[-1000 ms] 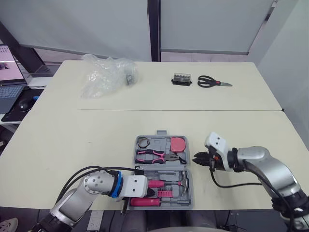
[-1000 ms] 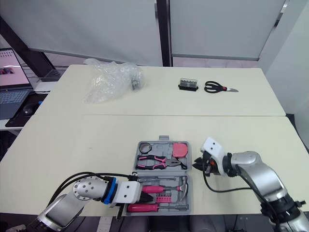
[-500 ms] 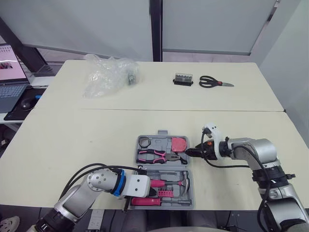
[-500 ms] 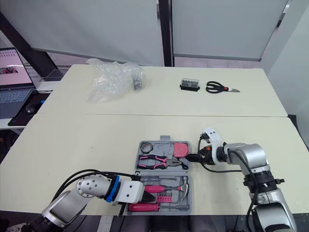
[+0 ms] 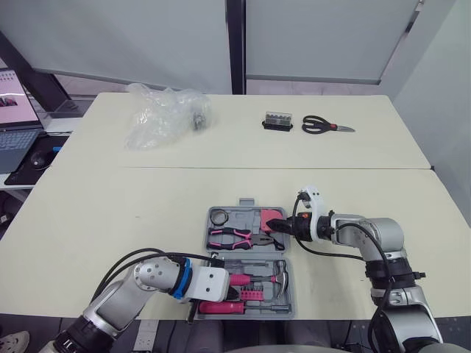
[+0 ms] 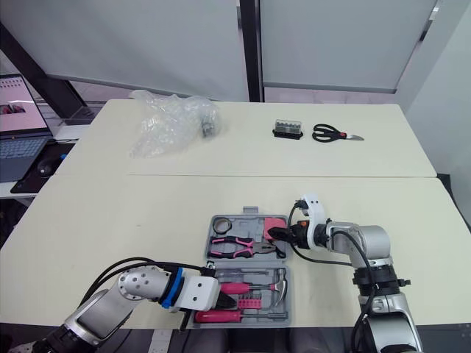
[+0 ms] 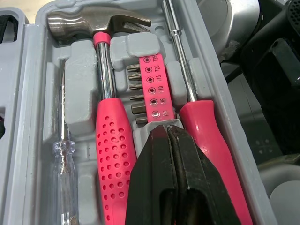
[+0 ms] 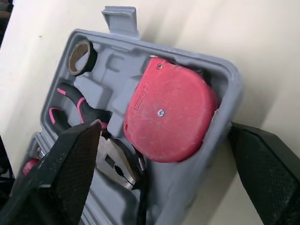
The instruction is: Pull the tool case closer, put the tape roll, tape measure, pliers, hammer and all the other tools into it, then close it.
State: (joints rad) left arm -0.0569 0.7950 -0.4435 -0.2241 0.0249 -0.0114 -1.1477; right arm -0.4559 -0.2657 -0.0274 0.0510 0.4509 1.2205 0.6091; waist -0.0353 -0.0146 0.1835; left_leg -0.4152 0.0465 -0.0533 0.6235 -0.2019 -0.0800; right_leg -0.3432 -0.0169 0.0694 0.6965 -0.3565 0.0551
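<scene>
One tool case [image 8: 121, 18], one hammer [image 7: 110, 122], one pliers [image 5: 239, 237]; seemingly two screwdrivers [image 7: 206, 136]

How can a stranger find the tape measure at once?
On the near part of the cream table lies an open grey tool case. The tape measure sits in its far half, at the corner on the robot's right. It is the only rounded red block, unlike the pink-handled pliers and small tape roll nearby.
</scene>
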